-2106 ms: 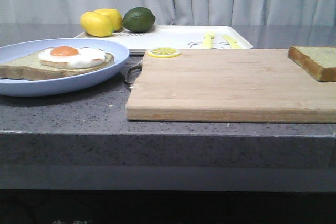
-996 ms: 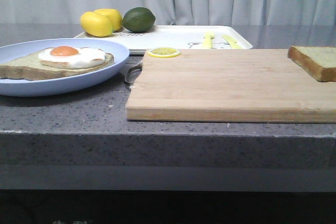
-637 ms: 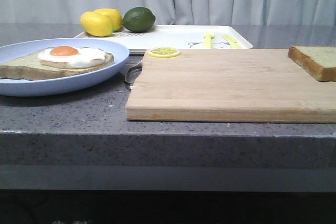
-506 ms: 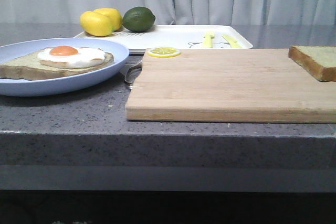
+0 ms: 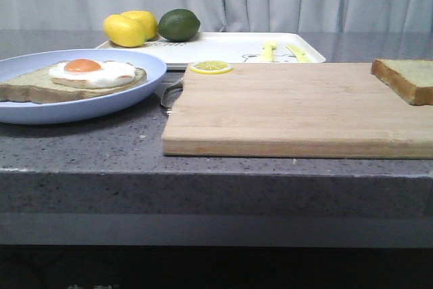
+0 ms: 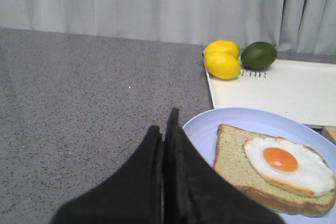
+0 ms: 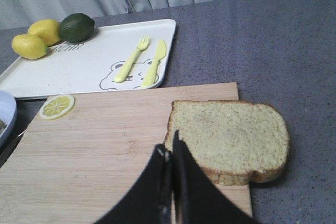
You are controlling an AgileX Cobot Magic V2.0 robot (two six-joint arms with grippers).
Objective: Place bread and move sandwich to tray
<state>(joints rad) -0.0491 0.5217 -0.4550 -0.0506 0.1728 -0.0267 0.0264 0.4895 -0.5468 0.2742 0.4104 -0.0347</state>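
The bread [image 5: 406, 78] lies on the wooden cutting board's right end; it also shows in the right wrist view [image 7: 231, 137]. A flatter slice bearing a fried egg [image 5: 84, 76] lies on the light-blue plate [image 5: 135, 99] at the left, also in the left wrist view [image 6: 273, 166]. The white tray [image 5: 230, 49] stands behind the board. My left gripper [image 6: 164, 121] is shut and empty, above the counter beside the plate's rim. My right gripper [image 7: 169, 148] is shut and empty, above the board by the bread's edge. Neither gripper shows in the front view.
Two lemons [image 5: 128, 28] and a lime [image 5: 178, 24] sit on the tray's far left corner. A yellow fork [image 7: 131, 59] and knife [image 7: 155, 62] lie on the tray. A lemon slice [image 5: 210, 68] rests on the cutting board [image 5: 291, 109]. A metal utensil [image 5: 169, 93] lies between plate and board.
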